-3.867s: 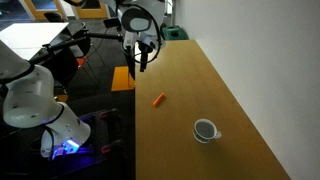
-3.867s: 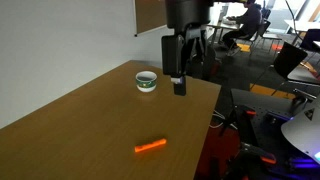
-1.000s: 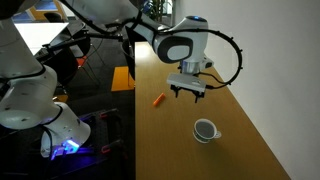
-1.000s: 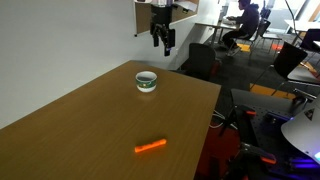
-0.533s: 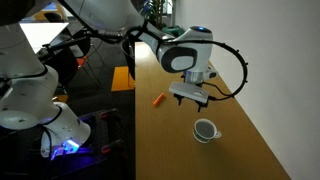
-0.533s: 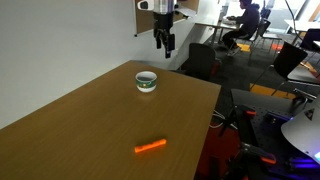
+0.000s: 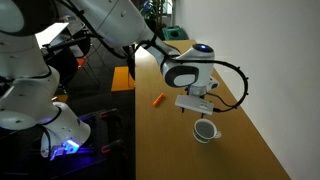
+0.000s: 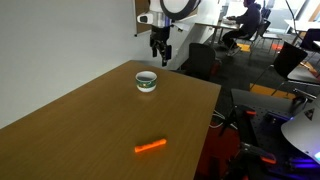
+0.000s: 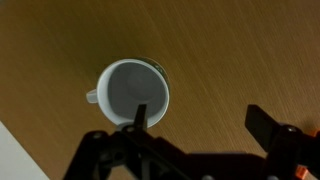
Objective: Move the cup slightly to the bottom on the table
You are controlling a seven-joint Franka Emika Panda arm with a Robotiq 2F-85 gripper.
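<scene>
- While we are hovering over the cup (image 9: 133, 92), which is sitting upright on the worktop (image 7: 160, 150) well apart from the stick (image 7: 158, 99), our gripper (image 9: 200, 125) is spread wide and holding nothing.
- One finger (image 9: 139, 115) is hanging over the dark inside and the other outside the rim, so we are favouring a wall pinch.
- We are advising a slow, straight descent, a gentle squeeze opposite the handle (image 9: 92, 97), and barely lifting before shifting.

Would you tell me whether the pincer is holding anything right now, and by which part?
Nothing is held: the pincer hangs open above the cup, not gripping it.
</scene>
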